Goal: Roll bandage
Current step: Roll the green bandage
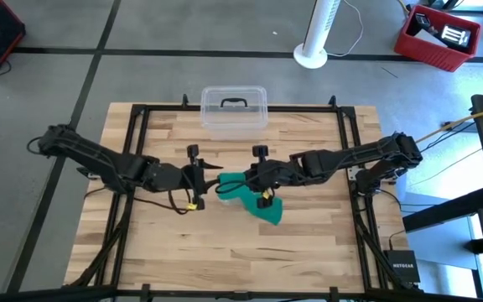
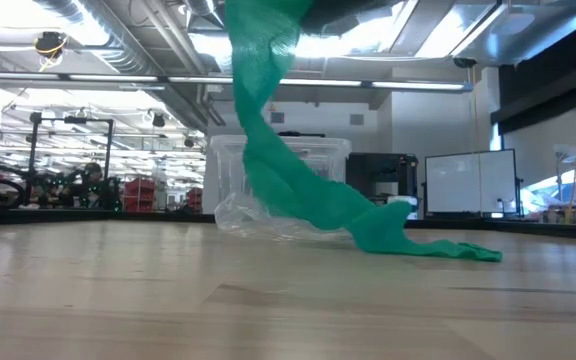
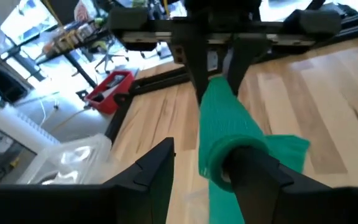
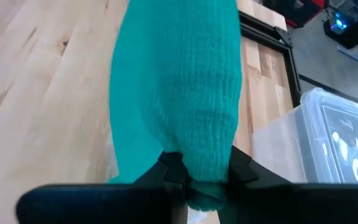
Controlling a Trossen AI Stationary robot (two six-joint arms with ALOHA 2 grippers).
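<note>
Teal-green soft fabric bandage (image 1: 254, 200) is held above counter (image 1: 309, 252) centre, clamped in right tool (image 4: 196, 177); tail on wood. Left tool (image 3: 197, 171) is apart around the strip. Tension should be kept even while winding.

Both arms reach inward, wrists nearly meeting. The right gripper (image 4: 197, 171) has its fingers (image 4: 169, 171) pinched close together; the left gripper (image 3: 207, 165) holds its fingers (image 3: 253, 171) spread apart.
</note>
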